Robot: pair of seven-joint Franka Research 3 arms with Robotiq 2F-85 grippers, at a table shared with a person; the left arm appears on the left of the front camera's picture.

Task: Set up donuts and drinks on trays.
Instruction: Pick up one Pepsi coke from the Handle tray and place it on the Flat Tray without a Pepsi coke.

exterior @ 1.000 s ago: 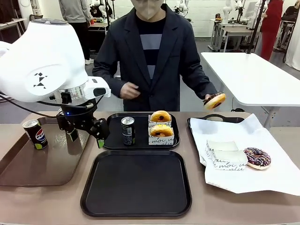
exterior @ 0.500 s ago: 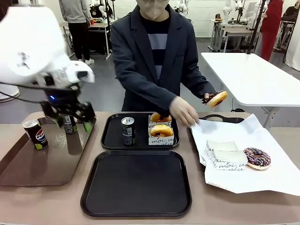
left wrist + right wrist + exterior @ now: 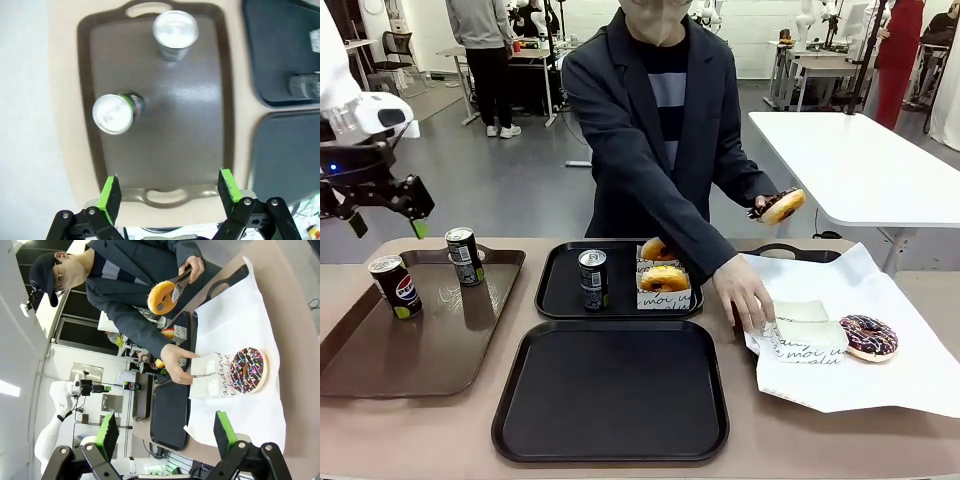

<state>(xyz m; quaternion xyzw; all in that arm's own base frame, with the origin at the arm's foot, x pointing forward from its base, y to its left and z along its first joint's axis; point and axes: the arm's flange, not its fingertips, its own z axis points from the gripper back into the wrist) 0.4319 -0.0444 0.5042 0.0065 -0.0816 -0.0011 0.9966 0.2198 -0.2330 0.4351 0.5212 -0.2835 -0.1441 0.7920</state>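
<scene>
My left gripper [image 3: 388,222] hangs open and empty above the far left corner of the table. From its wrist its open gripper [image 3: 168,189] looks down on the brown tray [image 3: 200,125]. A Pepsi can [image 3: 397,286] and a black-grey can [image 3: 464,256] stand there. The far black tray [image 3: 560,290] holds a third can [image 3: 593,279] and two sleeved donuts [image 3: 664,279]. The near black tray [image 3: 610,390] is bare. The person holds a donut [image 3: 780,207] in tongs, the other hand [image 3: 748,295] on a paper sleeve [image 3: 800,325]. My right gripper [image 3: 165,432] is open.
A chocolate sprinkled donut [image 3: 869,336] lies on the big white paper [image 3: 880,390] lining a dark tray at the right. The person leans over the far edge of the table. A white table [image 3: 860,160] stands behind at the right.
My left gripper rose and swung left, away from the black-grey can, which stays standing on the brown tray. The person's free hand reached across to the paper sleeves.
</scene>
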